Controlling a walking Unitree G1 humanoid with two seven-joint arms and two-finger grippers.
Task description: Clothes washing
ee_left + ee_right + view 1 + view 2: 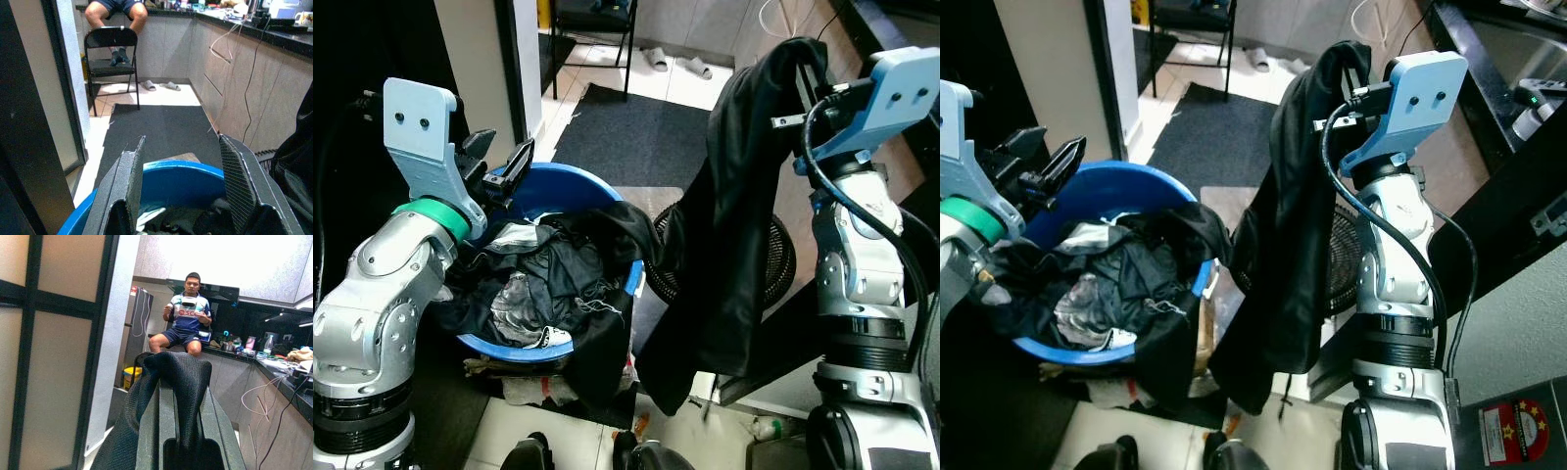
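Silver-armed, the robot pinches a black garment high at upper right in its right gripper, left gripper spread empty over the blue basket; lifting higher should free the hem.

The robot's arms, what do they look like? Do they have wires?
Both arms are chunky silver metal with black rings at the joints. Each wrist ends in a light blue plate with two small holes. The left arm wears a green band. The right arm has black cables looping along it. The left gripper has long black fingers with a textured, woven-looking surface.
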